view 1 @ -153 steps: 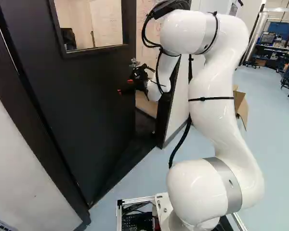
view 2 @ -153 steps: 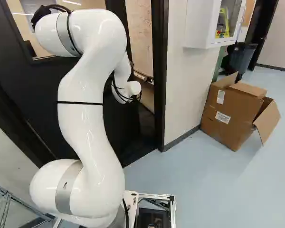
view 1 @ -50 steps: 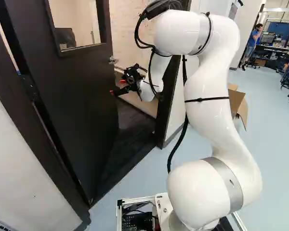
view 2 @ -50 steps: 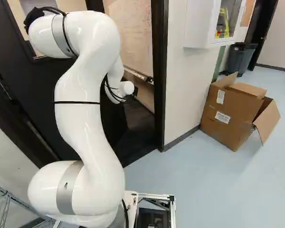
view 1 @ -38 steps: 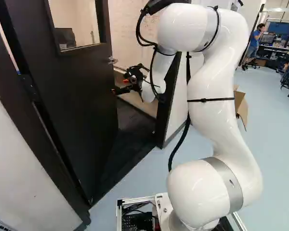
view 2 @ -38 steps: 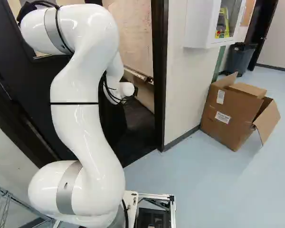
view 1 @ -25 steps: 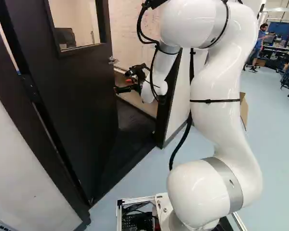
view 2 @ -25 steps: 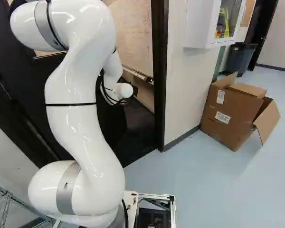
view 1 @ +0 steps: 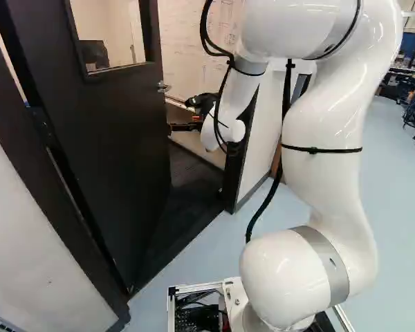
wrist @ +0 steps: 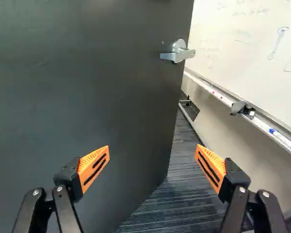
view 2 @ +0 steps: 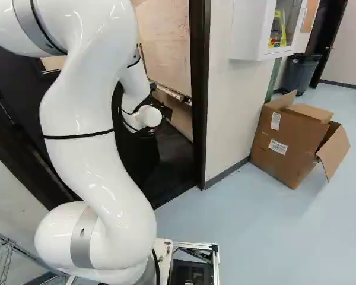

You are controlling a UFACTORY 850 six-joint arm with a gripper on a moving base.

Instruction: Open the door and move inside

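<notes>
In the left base view my gripper (view 1: 185,126) is at the doorway, in front of the far part of the dark door (view 1: 104,159). The door stands ajar, swung away from the base, with its silver lever handle (view 1: 163,87) above the gripper. Seen from the wrist, the gripper (wrist: 153,158) is wide open with nothing between its orange pads. One finger is over the door face (wrist: 87,87), the other over the opening beside the door's edge. The handle (wrist: 176,53) lies ahead of the fingers, apart from them. In the right base view the arm hides the gripper's fingers.
Right of the opening stands the dark door frame (view 2: 199,95). Through the opening are a whiteboard (wrist: 242,43) with a marker tray (wrist: 218,97) and dark flooring (wrist: 179,204). An open cardboard box (view 2: 293,139) stands on the floor by the wall, below a white cabinet (view 2: 255,29).
Since the oldest frames the door has swung further inward; over the last second it has stayed still. The arm's upper part has drawn back toward the cameras, and the gripper has tilted. The base has not moved.
</notes>
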